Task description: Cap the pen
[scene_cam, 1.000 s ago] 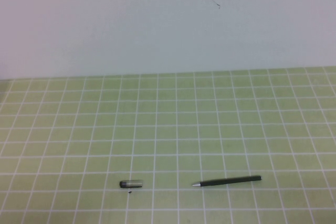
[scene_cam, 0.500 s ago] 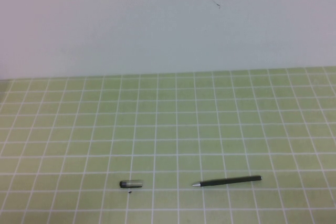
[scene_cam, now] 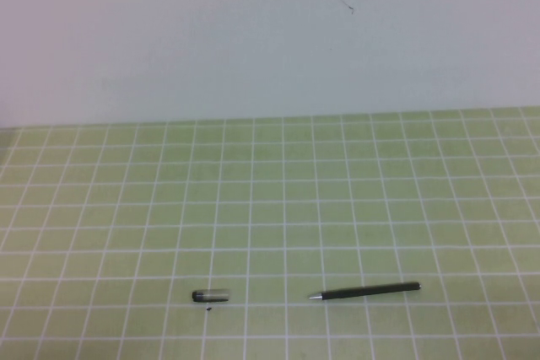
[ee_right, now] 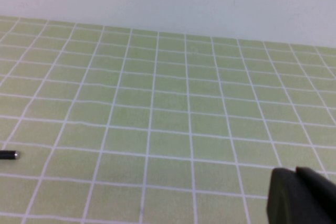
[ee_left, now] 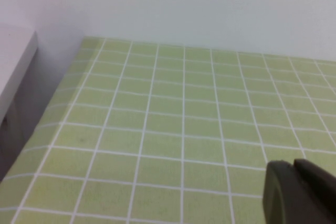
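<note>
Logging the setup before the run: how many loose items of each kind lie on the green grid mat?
Pens: 1, black pen
Pen caps: 1, translucent-grey cap
Total: 2
Left gripper and right gripper show only in their own wrist views, off both items.

The thin black plastic stick pen (scene_cam: 364,292) looks smooth with a faint sheen, ending in 1 small silvery, metal-looking tip. The short translucent-grey plastic cap (scene_cam: 211,296) has a dark end, its finish hard to judge from here. The green mat with white grid lines (scene_cam: 278,200) appears matt, as does the dark gripper casing (ee_right: 299,196) in both wrist views.
</note>
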Motion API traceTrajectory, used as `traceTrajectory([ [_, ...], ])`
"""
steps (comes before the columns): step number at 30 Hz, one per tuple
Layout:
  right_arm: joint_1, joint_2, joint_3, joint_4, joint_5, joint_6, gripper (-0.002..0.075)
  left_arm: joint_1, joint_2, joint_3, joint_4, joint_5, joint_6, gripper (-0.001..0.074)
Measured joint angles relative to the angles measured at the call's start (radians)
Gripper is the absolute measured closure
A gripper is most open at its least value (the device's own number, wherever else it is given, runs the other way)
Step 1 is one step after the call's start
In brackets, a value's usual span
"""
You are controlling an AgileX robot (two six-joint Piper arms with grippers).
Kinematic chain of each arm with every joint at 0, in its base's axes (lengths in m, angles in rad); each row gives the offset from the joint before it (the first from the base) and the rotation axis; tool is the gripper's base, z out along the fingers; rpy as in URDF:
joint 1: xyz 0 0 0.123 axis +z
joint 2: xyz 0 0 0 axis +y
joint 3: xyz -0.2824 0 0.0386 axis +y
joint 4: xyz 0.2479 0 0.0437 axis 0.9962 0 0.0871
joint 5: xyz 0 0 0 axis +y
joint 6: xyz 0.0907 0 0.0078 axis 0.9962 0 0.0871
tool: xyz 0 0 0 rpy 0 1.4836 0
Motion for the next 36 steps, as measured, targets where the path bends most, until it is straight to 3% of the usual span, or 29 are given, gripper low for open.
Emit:
traceTrajectory([
  [13, 0.000, 0.002, 0.000, -0.008, -0.005, 0.013, 0.0727, 0.000, 0.000, 0.000, -0.001, -0.009, 0.002, 0.0735],
  [24, 0.000, 0.002, -0.002, -0.010, -0.344, 0.013, 0.0727, 0.000, 0.000, 0.000, -0.001, -0.432, 0.002, 0.0735],
  [36, 0.000, 0.002, -0.002, 0.066, -0.410, 0.020, 0.0727, 0.000, 0.000, 0.000, 0.007, -0.489, 0.002, 0.0735],
])
